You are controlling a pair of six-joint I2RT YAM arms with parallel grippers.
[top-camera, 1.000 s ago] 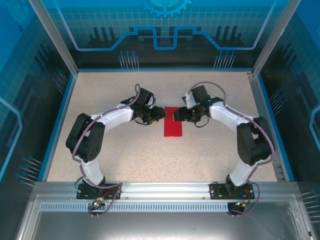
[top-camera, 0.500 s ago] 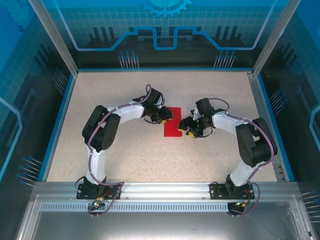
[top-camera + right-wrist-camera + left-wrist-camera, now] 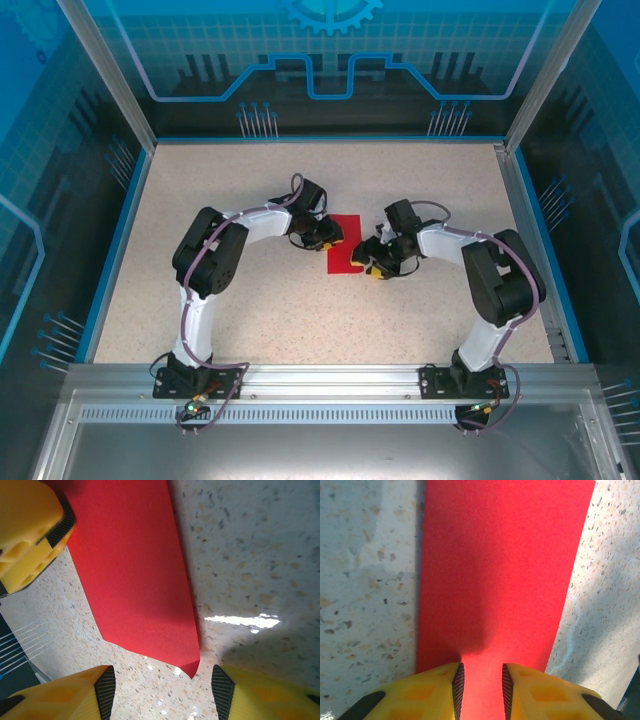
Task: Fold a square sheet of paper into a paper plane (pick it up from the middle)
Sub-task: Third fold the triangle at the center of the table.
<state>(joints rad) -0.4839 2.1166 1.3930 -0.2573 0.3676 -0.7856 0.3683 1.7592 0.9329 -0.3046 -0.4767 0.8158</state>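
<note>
The square sheet of paper point(image 3: 345, 250) lies flat mid-table as a narrow red strip, apparently folded in half. My left gripper point(image 3: 328, 237) hovers low over its far left part. Its yellow fingers stand a narrow gap apart above the red paper point(image 3: 500, 570), and the left gripper point(image 3: 480, 690) holds nothing. My right gripper point(image 3: 372, 266) is at the strip's near right end. In the right wrist view the right gripper point(image 3: 162, 692) is open wide, straddling the slightly curled corner of the paper point(image 3: 135, 580) without touching it. The paper plane is not folded yet.
The speckled tabletop point(image 3: 250, 300) is bordered by a blue rim point(image 3: 120, 250) and enclosure walls. A yellow finger of the left gripper point(image 3: 30, 535) shows at the top left of the right wrist view, close beside the paper.
Both grippers dropped toward the paper and narrowed. The left one moved onto the strip's far left part. The right one swung down to its near right corner. The paper stayed put.
</note>
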